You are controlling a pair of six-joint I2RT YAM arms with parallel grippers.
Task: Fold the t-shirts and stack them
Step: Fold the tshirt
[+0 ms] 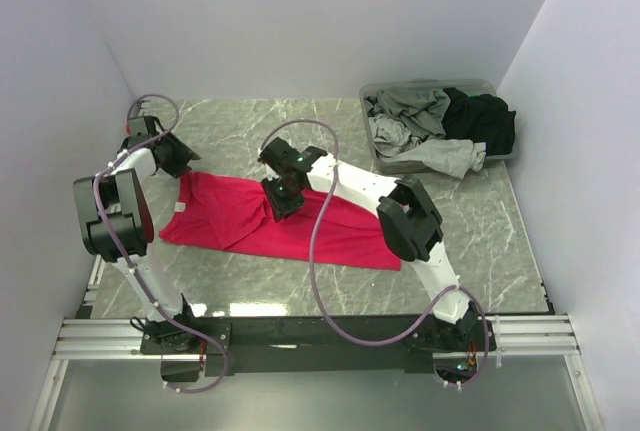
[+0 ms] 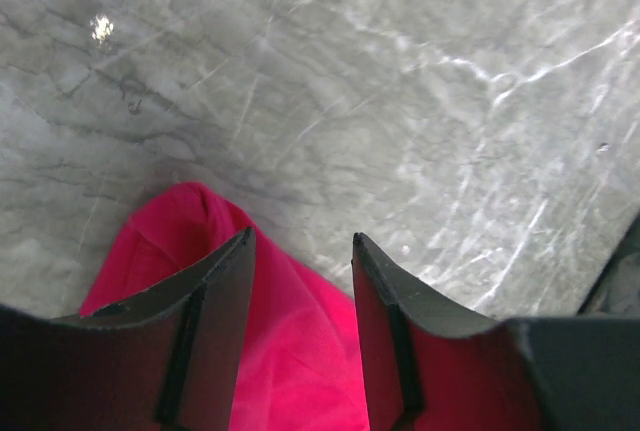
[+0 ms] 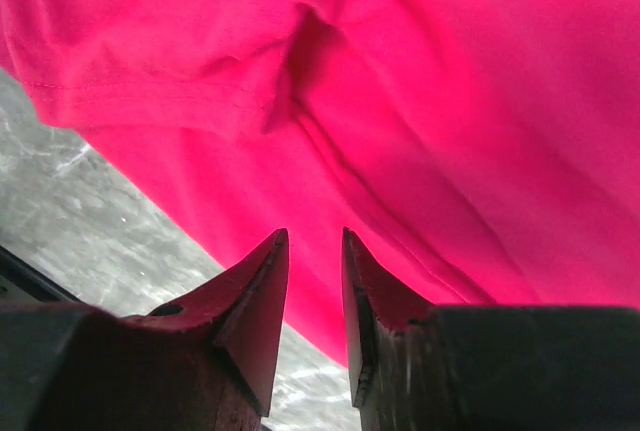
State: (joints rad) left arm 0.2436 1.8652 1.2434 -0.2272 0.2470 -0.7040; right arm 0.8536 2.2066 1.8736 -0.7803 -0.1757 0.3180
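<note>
A bright pinkish-red t-shirt [image 1: 300, 226] lies spread and creased on the marble table [image 1: 250, 126]. My left gripper [image 1: 182, 163] hovers at the shirt's far left corner. In the left wrist view its jaws [image 2: 300, 246] stand open, with the red cloth [image 2: 290, 351] under the gap and nothing pinched. My right gripper [image 1: 281, 201] is over the shirt's middle. In the right wrist view its fingers [image 3: 313, 241] stand a narrow gap apart just above the red shirt [image 3: 420, 101], holding nothing. Grey t-shirts [image 1: 415, 116] and a black t-shirt [image 1: 490, 121] lie heaped at the back right.
The grey and black shirts spill out of a grey plastic tub [image 1: 430, 87] at the table's back right corner. White walls close in the left, back and right. Bare marble shows behind the red shirt and along the near edge [image 1: 300, 296].
</note>
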